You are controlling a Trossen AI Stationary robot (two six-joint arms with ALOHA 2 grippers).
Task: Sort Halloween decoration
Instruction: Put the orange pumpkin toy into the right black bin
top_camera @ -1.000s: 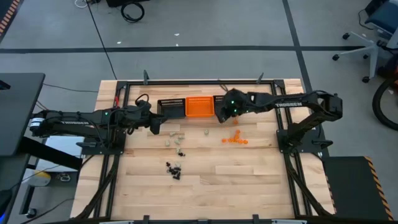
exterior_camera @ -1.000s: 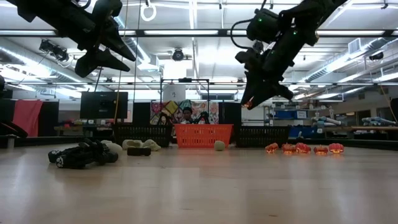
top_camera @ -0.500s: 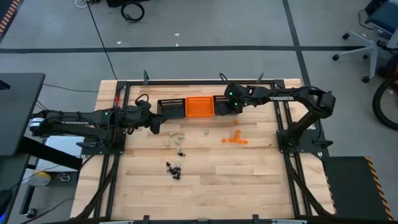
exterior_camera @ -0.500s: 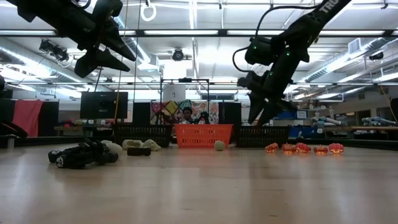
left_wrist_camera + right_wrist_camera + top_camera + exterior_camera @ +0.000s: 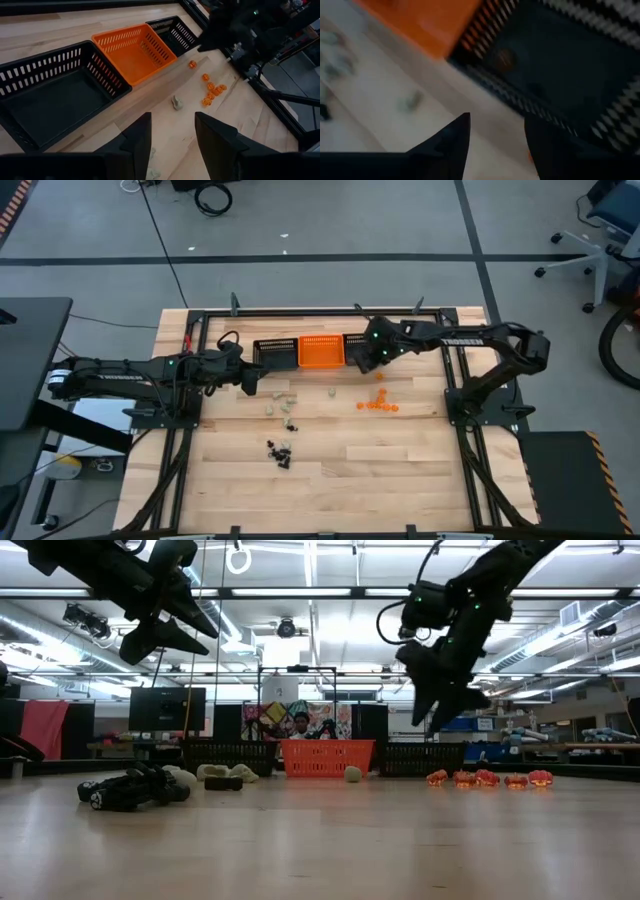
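Now that I let go, orange trinket [image 5: 505, 59]: lying in the black basket [image 5: 580, 75], not the orange basket [image 5: 321, 351].
Right gripper [image 5: 372, 360]: part open, empty, over that black basket's edge.
Other orange trinkets [image 5: 377, 405]: waiting on the table [image 5: 400, 470].
Left gripper [image 5: 250, 380]: open, empty, waiting.

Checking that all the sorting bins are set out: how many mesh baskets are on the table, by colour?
Black baskets: 2
Orange basket: 1
Total: 3
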